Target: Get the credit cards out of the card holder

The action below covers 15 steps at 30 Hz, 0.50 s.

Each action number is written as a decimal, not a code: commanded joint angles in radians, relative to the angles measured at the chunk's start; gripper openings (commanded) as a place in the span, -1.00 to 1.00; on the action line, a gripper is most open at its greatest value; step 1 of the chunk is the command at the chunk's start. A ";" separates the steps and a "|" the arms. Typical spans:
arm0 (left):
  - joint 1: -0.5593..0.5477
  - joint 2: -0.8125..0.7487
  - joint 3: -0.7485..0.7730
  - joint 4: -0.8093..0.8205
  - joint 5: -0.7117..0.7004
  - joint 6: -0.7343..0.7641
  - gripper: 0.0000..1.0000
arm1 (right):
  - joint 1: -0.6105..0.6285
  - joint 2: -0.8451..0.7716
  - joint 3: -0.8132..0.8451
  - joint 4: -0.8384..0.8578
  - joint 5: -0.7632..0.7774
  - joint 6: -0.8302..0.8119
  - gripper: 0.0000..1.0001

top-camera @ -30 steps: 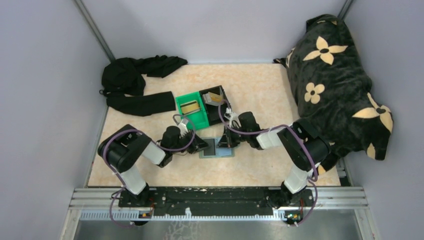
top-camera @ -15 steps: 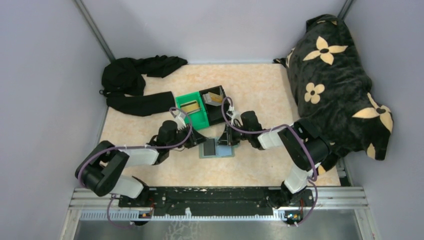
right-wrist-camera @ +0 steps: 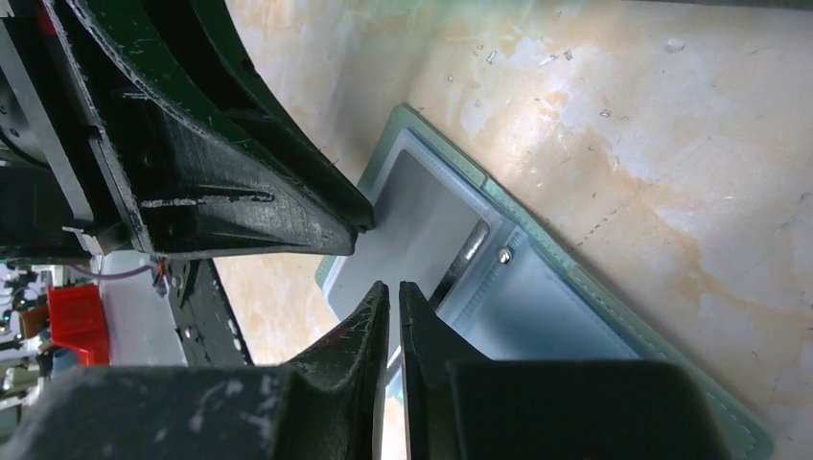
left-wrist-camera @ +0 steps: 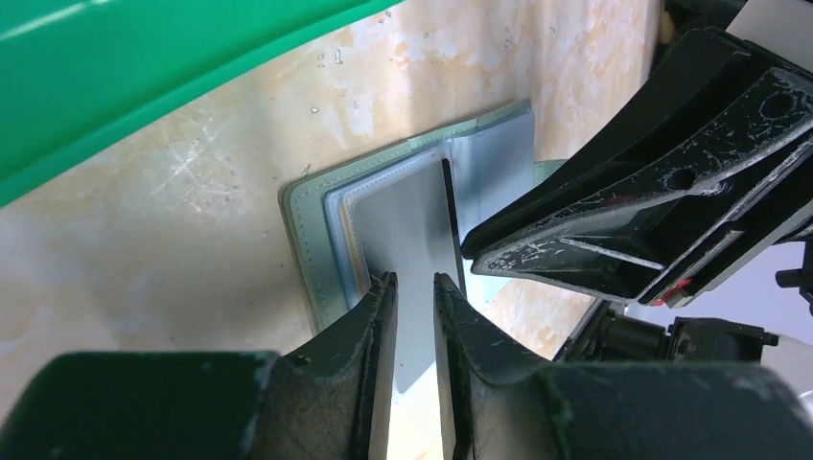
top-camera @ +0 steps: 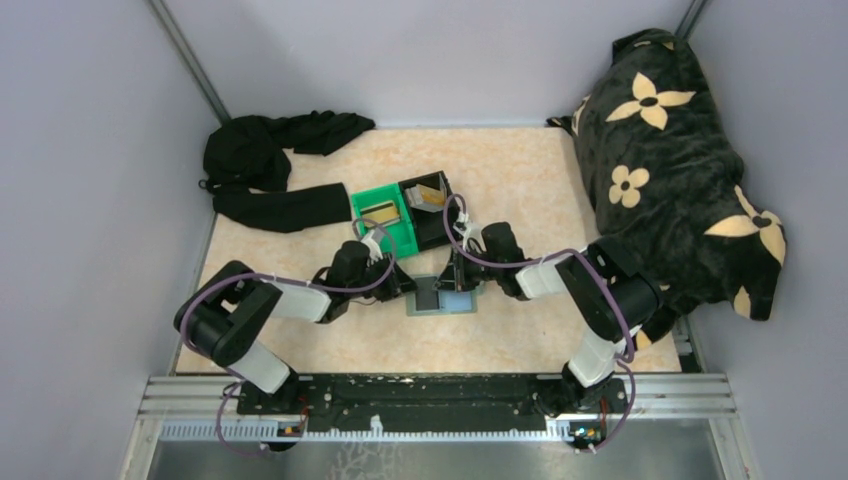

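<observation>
The pale marbled tabletop (top-camera: 530, 180) fills the floor of the booth. A black blanket with cream flowers (top-camera: 680, 150) is heaped on its right side, and dark clothing (top-camera: 265, 165) lies bunched at the far left. Both arms reach in low toward the middle, their wrists close together.

Just behind them sit a green bin (top-camera: 400, 238) and a black bin (top-camera: 443, 228), side by side and touching. A tan-gold card (top-camera: 378, 212) rests in the green one and another tan card (top-camera: 425, 195) in the black one.

The card holder (top-camera: 458, 300) lies open and flat on the tabletop just in front of the bins, between the two grippers.

A pale grey card (left-wrist-camera: 403, 220) sits in its left panel. The left gripper (left-wrist-camera: 414, 278) is at that panel, its fingers a narrow gap apart with the grey card showing between them. I cannot tell whether it pinches the card.

The right gripper (right-wrist-camera: 386, 285) is down at the wallet's middle, opposite the left one. Its fingers are drawn almost together, leaving a thin slit, and I cannot tell whether anything is nipped in it.
</observation>
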 commanded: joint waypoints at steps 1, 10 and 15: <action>-0.008 0.053 0.004 -0.011 0.017 -0.005 -0.46 | -0.006 -0.013 -0.001 0.027 0.007 -0.024 -0.82; -0.007 0.063 -0.010 0.011 0.034 -0.020 -0.48 | -0.007 -0.160 -0.018 -0.089 0.144 -0.049 -0.38; -0.006 -0.019 -0.006 -0.040 0.034 -0.013 -0.47 | -0.011 -0.130 -0.012 -0.109 0.141 -0.069 -0.47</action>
